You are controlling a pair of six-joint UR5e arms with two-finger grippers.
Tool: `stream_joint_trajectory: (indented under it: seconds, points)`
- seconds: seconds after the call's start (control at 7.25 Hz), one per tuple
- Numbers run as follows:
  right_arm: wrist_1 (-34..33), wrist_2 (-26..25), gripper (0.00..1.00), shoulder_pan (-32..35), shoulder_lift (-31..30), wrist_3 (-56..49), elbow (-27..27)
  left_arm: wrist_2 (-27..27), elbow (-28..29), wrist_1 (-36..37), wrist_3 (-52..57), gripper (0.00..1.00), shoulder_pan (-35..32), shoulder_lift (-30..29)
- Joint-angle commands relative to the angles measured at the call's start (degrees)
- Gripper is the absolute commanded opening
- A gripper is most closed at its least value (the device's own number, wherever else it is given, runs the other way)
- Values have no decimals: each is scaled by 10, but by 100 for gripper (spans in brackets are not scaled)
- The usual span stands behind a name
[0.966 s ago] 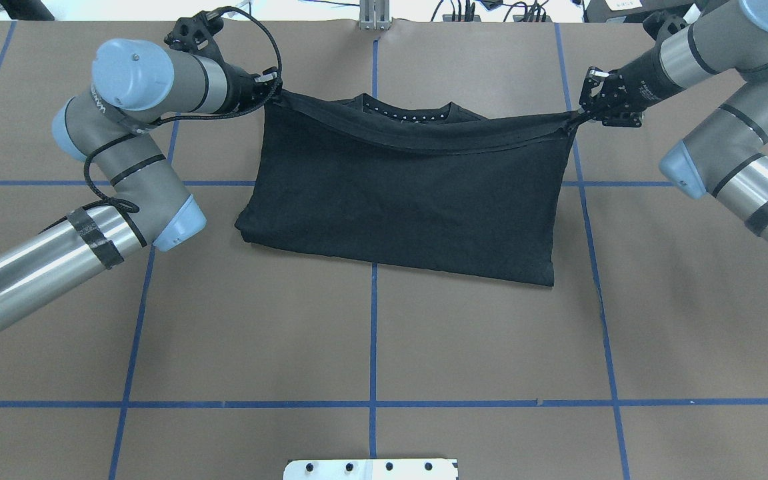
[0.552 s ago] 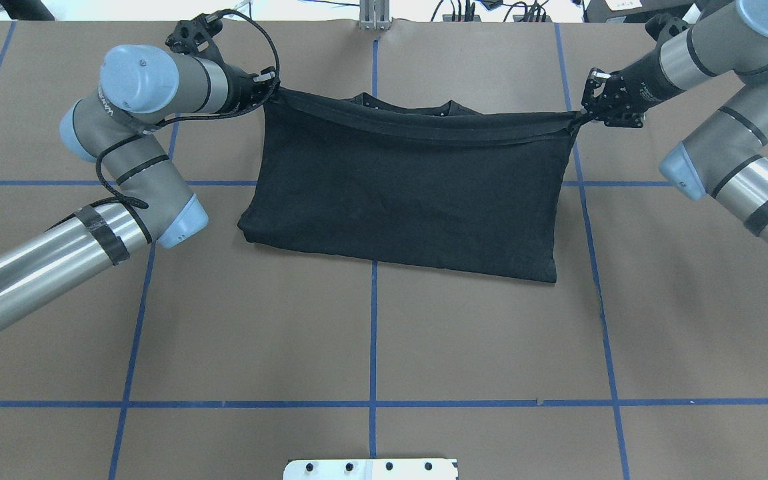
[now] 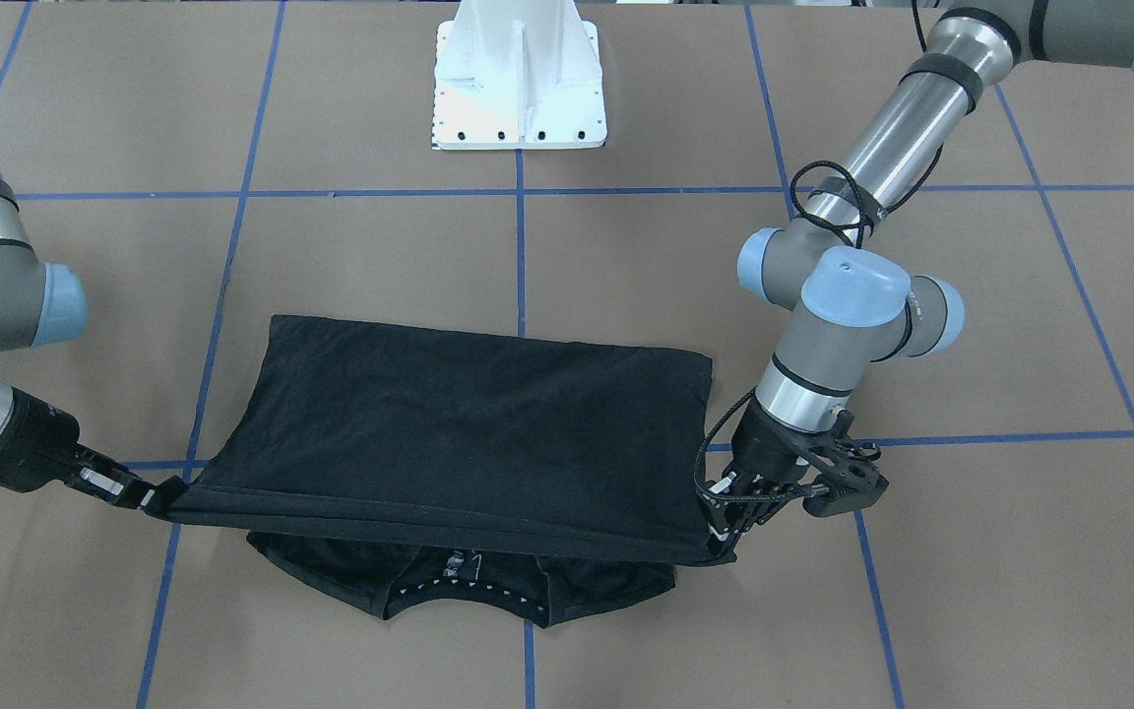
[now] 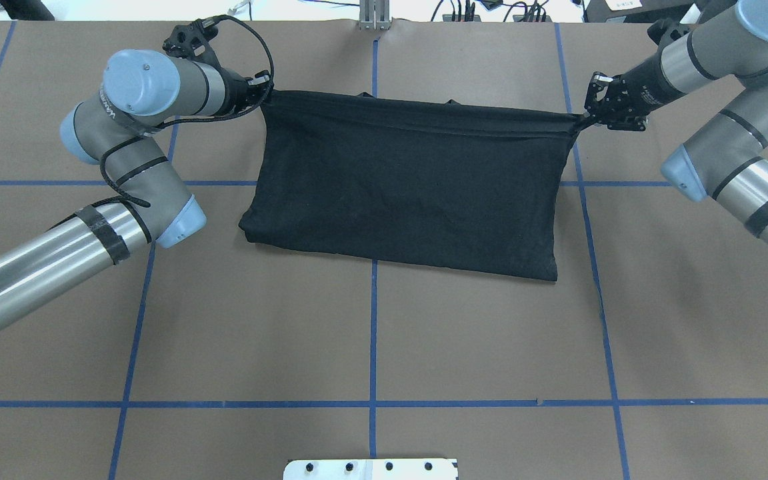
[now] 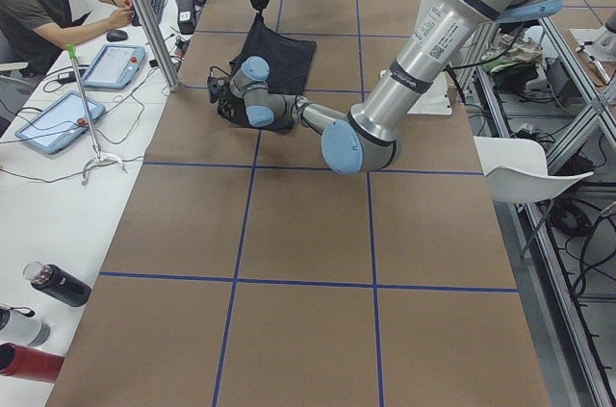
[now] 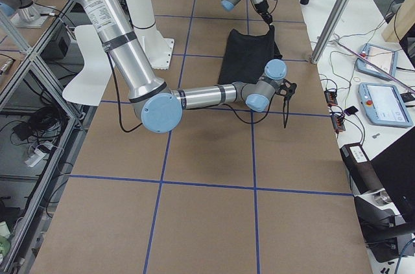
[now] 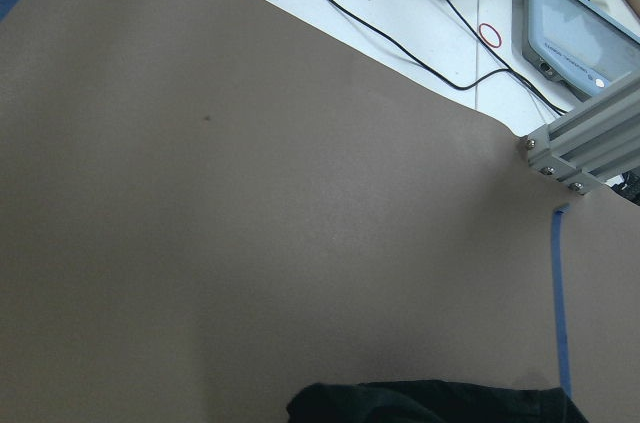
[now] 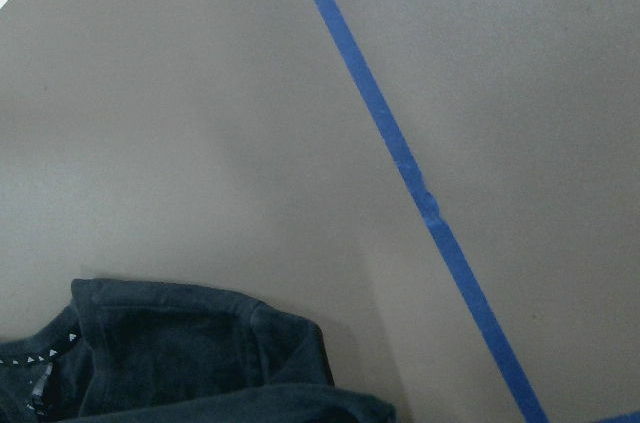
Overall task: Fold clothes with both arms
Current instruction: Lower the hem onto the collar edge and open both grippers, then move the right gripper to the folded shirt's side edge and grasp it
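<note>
The black T-shirt (image 4: pixel 404 180) lies folded on the brown table, plain side up. Its upper layer is stretched taut between both grippers along the far edge. My left gripper (image 4: pixel 265 90) is shut on the hem's left corner; it also shows in the front-facing view (image 3: pixel 724 537). My right gripper (image 4: pixel 584 119) is shut on the right corner; it also shows in the front-facing view (image 3: pixel 149 495). There the held edge hangs just above the collar part (image 3: pixel 469 581), which sticks out beyond it. The right wrist view shows the collar (image 8: pixel 180 353).
The white pedestal base (image 3: pixel 520 79) stands at the robot's side of the table. An aluminium post (image 4: pixel 374 13) stands at the far edge. Blue tape lines (image 4: pixel 373 333) cross the table. An operator (image 5: pixel 43 3) sits at a side desk with tablets.
Both grippers have moved away from the robot with the held hem. The hem now covers the collar in the overhead view and is pulled straighter.
</note>
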Motion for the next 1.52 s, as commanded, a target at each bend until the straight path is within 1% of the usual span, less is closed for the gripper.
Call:
stream_joint_trajectory:
  seconds: [0.0,0.41,0.55,0.69,0.83,0.97,1.1,1.24,1.38]
  points:
    - [0,1,0,0,1,3,0,0,1,0,0,0,0,-7]
    - [-15,2,0,-1,22,5,0,-1,-7,1,-4,0,0,-20]
    - [-16,2,42,-1,23,5,0,-3,-7,0,2,0,0,-20]
    - [-28,2,99,-1,24,5,0,-3,-7,0,4,19,-1,-20]
    - [-35,3,100,0,24,-1,0,-4,-7,3,10,81,-10,-20]
    - [-35,6,100,2,31,0,0,-5,-7,5,11,98,-12,-19]
    - [-33,7,100,2,38,3,4,-6,-7,6,11,99,-17,-19]
    - [-31,19,100,2,37,2,7,-7,-16,9,11,99,-18,-19]
    - [-28,22,100,-6,30,8,25,-34,-43,32,10,99,-24,-16]
